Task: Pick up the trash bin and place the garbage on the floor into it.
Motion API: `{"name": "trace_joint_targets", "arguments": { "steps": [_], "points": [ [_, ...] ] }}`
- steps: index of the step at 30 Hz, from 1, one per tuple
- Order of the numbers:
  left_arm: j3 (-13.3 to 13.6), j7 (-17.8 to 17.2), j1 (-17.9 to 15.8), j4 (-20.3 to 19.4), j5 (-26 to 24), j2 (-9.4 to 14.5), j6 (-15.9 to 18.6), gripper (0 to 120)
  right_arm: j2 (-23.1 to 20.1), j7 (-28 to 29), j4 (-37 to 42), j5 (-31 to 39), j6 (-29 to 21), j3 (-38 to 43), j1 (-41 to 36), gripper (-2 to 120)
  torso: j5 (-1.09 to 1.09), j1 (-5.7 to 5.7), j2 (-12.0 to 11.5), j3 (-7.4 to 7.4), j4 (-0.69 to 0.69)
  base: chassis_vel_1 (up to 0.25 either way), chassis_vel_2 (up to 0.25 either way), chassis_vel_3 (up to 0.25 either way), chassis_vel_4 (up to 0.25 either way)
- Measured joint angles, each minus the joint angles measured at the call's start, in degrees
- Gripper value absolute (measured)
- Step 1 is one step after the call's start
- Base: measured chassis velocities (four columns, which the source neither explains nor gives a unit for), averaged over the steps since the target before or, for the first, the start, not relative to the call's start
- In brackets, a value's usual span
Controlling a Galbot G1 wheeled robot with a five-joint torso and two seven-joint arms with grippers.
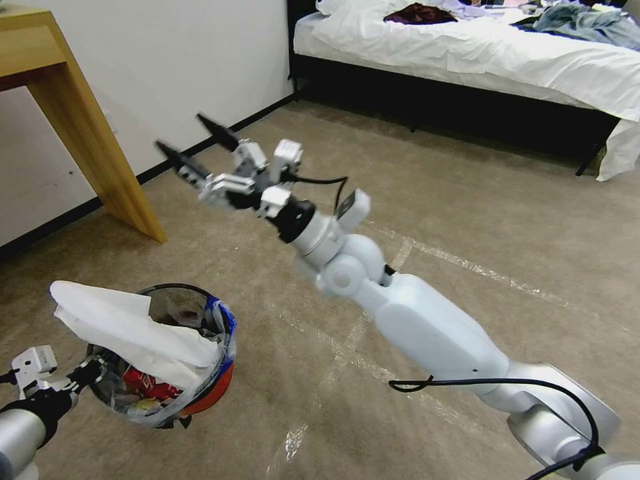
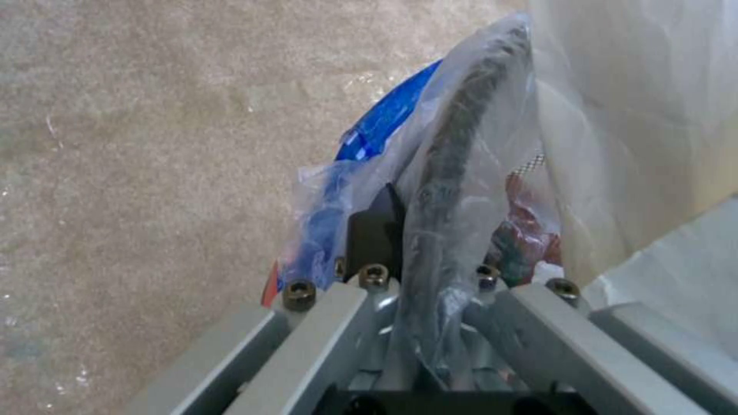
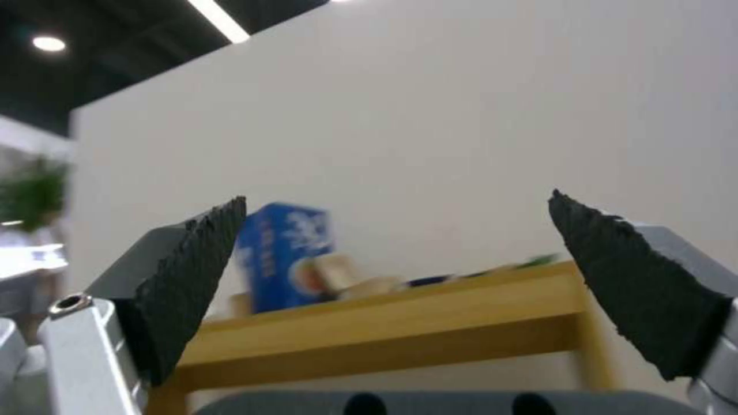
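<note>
Left gripper (image 1: 90,370) clamping trash bin (image 1: 200,393) rim.

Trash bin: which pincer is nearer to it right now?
Left. The left pincer is clamped on the rim of the trash bin; the right pincer is open in the air, well apart, toward the wooden table.

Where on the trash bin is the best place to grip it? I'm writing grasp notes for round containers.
At its dark rim, from outside, one finger inside and one out. The trash bin is round and too wide to span, but the thin rim with the bag folded over it fits a pinch. The left gripper holds it this way at the near-left edge, clear of the white tissue.
</note>
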Motion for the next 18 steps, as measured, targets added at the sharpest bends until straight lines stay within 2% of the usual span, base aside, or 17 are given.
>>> {"name": "trace_joint_targets", "arguments": {
  "steps": [5,8,14,18],
  "points": [
    [0.0,-0.1,-0.3,1.5,-0.2,0.5,0.0,1,-2.8,0.7,1.1,-0.3,-0.4,6.1,-2.9,100,0.00,0.00,0.0,0.00,0.01,0.000,0.000,0.000,0.000],
    [0.3,-0.6,-0.8,2.8,-1.5,0.9,0.0,1,-7.3,1.0,2.7,-0.3,-0.5,9.7,-5.8,100,0.00,0.00,0.0,0.00,-0.02,0.000,0.000,0.000,0.000],
    [0.7,-1.5,-1.4,4.6,-3.6,1.7,0.0,1,-9.8,1.2,4.2,-0.5,-0.5,12.1,-8.1,100,0.00,0.00,0.0,0.00,0.01,0.000,0.000,0.000,0.000],
    [1.8,-1.6,-3.1,8.0,-5.2,2.4,0.0,1,-11.6,1.4,5.3,-0.7,-0.5,14.1,-10.0,100,0.00,0.00,0.0,0.00,0.02,0.000,0.000,0.000,0.000]
  ]
}}
